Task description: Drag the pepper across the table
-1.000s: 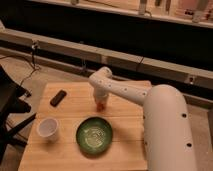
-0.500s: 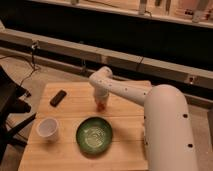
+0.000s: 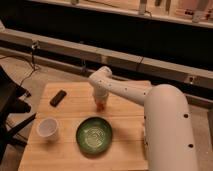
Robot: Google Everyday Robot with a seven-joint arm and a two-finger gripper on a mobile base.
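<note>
The pepper (image 3: 101, 105) shows as a small orange-red bit on the light wooden table (image 3: 70, 150), right under the arm's end. My gripper (image 3: 100, 101) points down onto it at the table's middle, just behind the green plate. The white arm reaches in from the right and hides most of the pepper and the gripper.
A green plate (image 3: 94, 134) lies in front of the gripper. A white cup (image 3: 47, 128) stands at the front left. A small dark flat object (image 3: 58, 97) lies at the back left. A dark chair (image 3: 9, 107) stands left of the table.
</note>
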